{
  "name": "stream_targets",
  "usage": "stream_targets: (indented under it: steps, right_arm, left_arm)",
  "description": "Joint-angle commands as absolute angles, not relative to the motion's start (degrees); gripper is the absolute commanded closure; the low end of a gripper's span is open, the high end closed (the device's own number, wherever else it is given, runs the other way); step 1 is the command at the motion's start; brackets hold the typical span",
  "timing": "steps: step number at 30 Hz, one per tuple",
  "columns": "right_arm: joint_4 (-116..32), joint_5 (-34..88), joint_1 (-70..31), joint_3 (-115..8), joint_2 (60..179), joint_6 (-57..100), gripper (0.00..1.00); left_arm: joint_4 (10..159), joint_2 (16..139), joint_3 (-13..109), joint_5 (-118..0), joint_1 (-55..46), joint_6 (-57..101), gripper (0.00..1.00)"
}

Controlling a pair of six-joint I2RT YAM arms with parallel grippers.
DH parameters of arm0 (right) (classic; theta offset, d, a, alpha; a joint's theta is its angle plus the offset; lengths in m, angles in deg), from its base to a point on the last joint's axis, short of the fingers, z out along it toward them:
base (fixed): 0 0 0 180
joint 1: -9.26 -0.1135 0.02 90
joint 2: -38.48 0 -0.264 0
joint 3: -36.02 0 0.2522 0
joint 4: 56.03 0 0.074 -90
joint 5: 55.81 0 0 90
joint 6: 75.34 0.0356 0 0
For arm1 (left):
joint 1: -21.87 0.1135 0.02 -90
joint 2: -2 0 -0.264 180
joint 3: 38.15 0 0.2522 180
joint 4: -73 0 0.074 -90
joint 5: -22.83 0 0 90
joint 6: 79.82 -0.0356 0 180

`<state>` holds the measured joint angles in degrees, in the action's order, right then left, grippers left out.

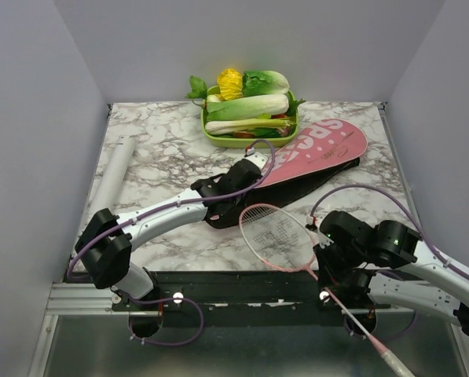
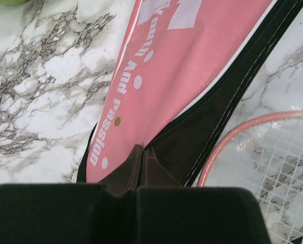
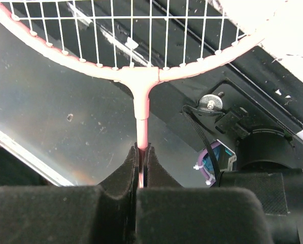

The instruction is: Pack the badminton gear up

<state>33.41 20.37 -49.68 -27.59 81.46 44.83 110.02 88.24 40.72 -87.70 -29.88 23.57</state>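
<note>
Racket (image 1: 273,234) shaft pinched between right fingers (image 3: 122,175); left fingers (image 2: 122,178) pinch pink bag (image 1: 316,153) edge; vegetable tray (image 1: 242,144) behind, tube (image 1: 112,177) left.

Marbled tabletop (image 1: 165,157), apparently grey walls (image 1: 242,39)

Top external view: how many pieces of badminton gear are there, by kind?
Pink racket-shaped cover bag: 1
Pink-framed racket with white strings: 1
Long white tube: 1
Total: 3
</note>
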Motion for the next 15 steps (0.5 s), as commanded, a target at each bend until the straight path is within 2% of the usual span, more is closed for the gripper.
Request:
stream_targets:
  steps: [1,15]
  right_arm:
    - [41.1,26.1,-50.0,-30.8,81.3,49.5,0.99]
    - [24.9,47.5,-49.9,-29.5,95.3,63.7,0.99]
  left_arm:
    - [109.3,85.9,38.9,-87.6,-29.7,24.8,1.00]
    - [111.5,76.5,33.0,-84.2,-35.2,29.4,1.00]
